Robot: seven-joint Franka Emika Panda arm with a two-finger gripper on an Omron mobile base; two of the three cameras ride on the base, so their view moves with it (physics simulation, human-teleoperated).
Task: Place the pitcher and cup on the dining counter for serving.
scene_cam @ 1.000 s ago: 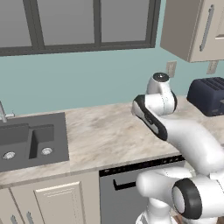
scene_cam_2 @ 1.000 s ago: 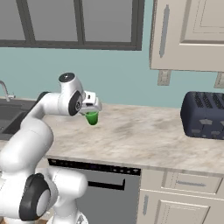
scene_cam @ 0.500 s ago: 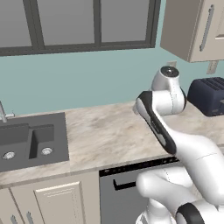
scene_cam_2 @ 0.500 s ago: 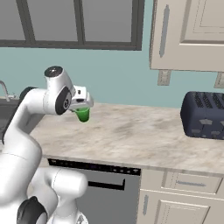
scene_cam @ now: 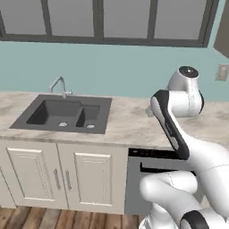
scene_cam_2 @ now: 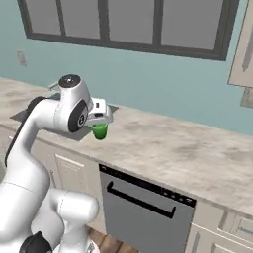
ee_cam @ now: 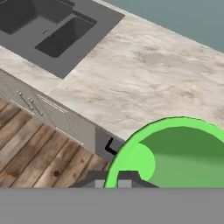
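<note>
While the left base view mostly gives sink (scene_cam: 65,114) and arm, right base view has the gripper (scene_cam_2: 100,120) clamped on the cup (scene_cam_2: 100,131), carried above the worktop (scene_cam_2: 173,148). Hand view: cup rim close-up. Looks mid-carry; next needs reaching the dining counter.

- My white arm (scene_cam: 179,134) rises from the lower right, and its elbow bends over the marbled counter (scene_cam: 129,123).
- A dark double sink (scene_cam: 65,112) sits in that counter at the left, with a faucet (scene_cam: 59,85) behind it.
- Cream cabinet doors (scene_cam: 62,176) stand below, beside a dishwasher front (scene_cam: 134,179).
- A dark-framed window (scene_cam: 103,22) runs above the teal wall.
</note>
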